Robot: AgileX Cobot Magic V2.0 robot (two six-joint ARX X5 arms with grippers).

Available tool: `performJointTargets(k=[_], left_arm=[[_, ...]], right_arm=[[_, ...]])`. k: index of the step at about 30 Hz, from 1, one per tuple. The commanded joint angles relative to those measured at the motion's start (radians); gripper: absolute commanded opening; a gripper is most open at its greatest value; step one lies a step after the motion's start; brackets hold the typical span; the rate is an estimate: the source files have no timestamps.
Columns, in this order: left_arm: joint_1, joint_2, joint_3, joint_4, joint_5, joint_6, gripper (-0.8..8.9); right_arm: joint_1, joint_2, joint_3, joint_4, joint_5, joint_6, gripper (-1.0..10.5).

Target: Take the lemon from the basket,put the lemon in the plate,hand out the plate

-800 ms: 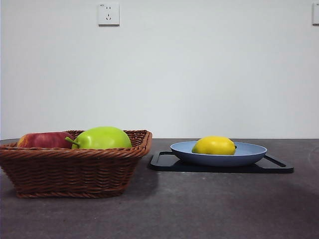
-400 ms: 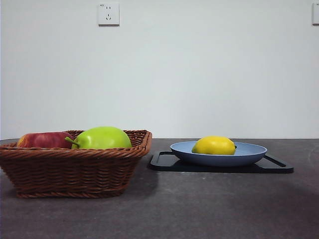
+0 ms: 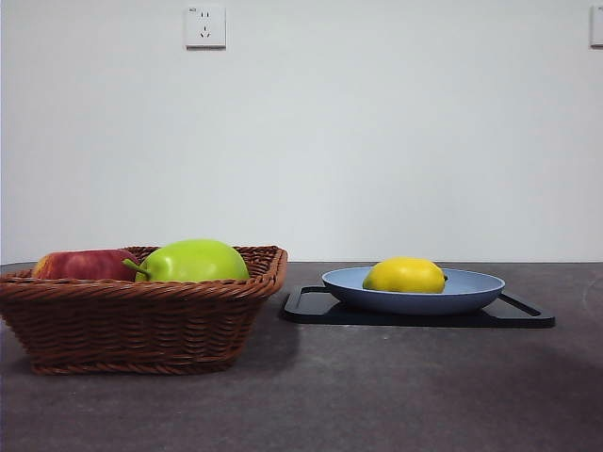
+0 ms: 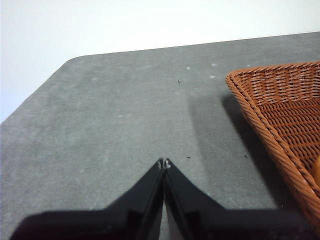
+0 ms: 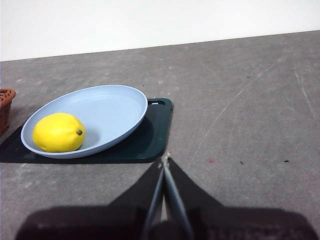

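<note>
Already out of the basket, the lemon (image 3: 405, 275) lies in the light-blue plate (image 3: 476, 290), toward its left side in the front view, resting on the plate's floor against the sloping rim. The plate sits on a flat black tray (image 3: 528, 316) at the right of the dark grey tabletop (image 3: 377, 395). Well to the left stands the basket (image 3: 141, 325), holding a large green stemmed fruit (image 3: 193, 261) and, further left, a red apple (image 3: 83, 265) that touches it. Compared with the front views of a second and half a second ago, nothing has shifted: lemon, plate, tray, basket and both fruits sit in the same spots. No arm shows in the front view. The right gripper (image 5: 165, 162) hovers over bare tabletop just near the tray's corner, its fingers pressed together and empty, with plate and lemon beyond. The left gripper (image 4: 164, 164) hangs over open tabletop beside the basket's braided rim, its fingers likewise pressed together, gripping nothing. A white wall socket (image 3: 205, 26) sits high on the far wall.
</note>
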State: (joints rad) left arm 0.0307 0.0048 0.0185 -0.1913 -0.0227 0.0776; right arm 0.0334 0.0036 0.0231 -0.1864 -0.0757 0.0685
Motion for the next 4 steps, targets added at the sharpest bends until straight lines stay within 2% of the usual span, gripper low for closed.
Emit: performJointTargets(k=[1, 4], left_arm=[[0.003, -0.003, 0.000, -0.011, 0.000, -0.004, 0.08], [0.003, -0.003, 0.000, -0.011, 0.000, -0.004, 0.08]], right_arm=[[0.001, -0.004, -0.011, 0.002, 0.004, 0.012, 0.0], [0.001, -0.004, -0.011, 0.002, 0.004, 0.012, 0.0]])
